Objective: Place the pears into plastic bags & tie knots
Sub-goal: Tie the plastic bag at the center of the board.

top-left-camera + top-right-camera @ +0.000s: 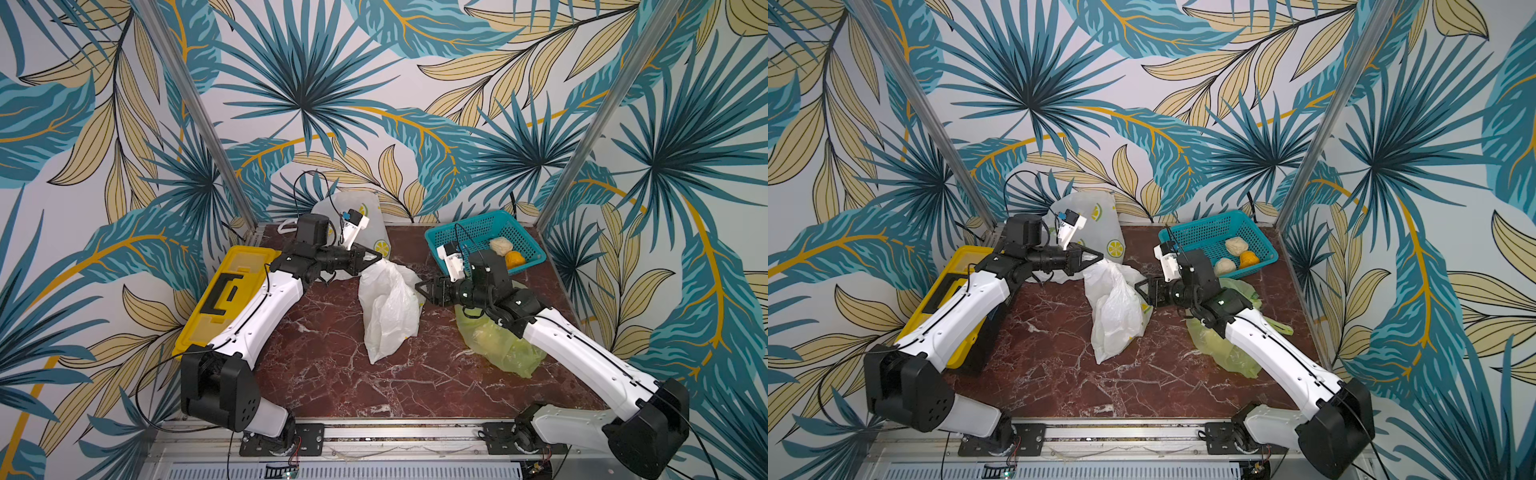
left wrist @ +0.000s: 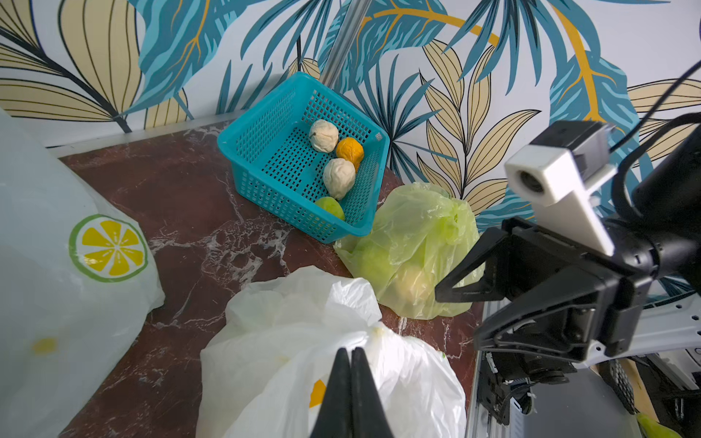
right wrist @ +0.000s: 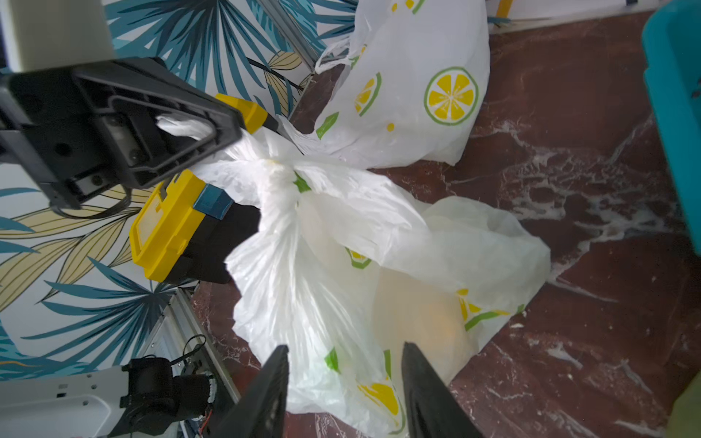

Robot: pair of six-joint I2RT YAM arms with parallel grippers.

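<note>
One white bag, slumped mid-way across the table, seems at the knotting step: the left pincer pinches tight on its gathered top, while the right pincer, half open and empty beside it, must next catch a free handle.

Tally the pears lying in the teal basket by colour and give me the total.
Cream pears: 2
Orange pear: 1
Green pear: 1
Total in the basket: 4
</note>
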